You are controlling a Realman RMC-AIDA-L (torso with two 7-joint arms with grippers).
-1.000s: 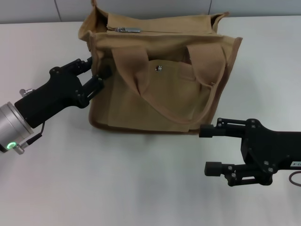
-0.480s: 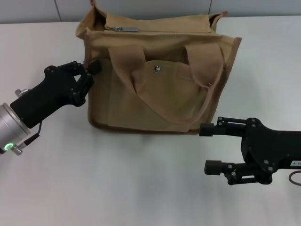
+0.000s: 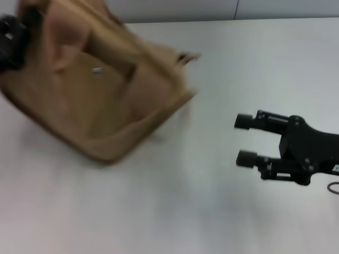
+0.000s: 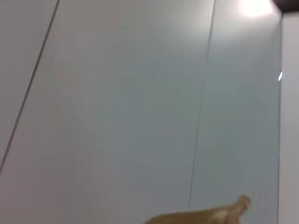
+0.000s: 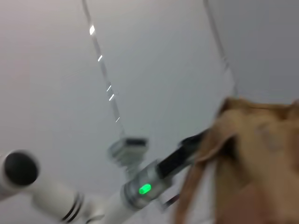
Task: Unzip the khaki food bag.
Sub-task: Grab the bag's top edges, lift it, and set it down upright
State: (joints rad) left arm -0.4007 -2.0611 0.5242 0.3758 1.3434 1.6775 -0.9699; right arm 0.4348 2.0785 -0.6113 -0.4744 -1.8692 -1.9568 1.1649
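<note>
Head view: right pincer [image 3: 244,139] open, level.

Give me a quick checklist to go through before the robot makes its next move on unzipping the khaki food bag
1. Bag sits upright on the table: not ok. The khaki food bag is tilted, one base corner low, and smeared by motion.
2. Zipper in view: not ok. No view shows it.
3. Left gripper's hold: ok. The left gripper holds the bag's upper left corner, mostly out of frame.
4. Right gripper free: ok. The right gripper is open, empty, and apart from the bag on its right.
5. Table between right gripper and bag: ok, nothing lies there.
</note>
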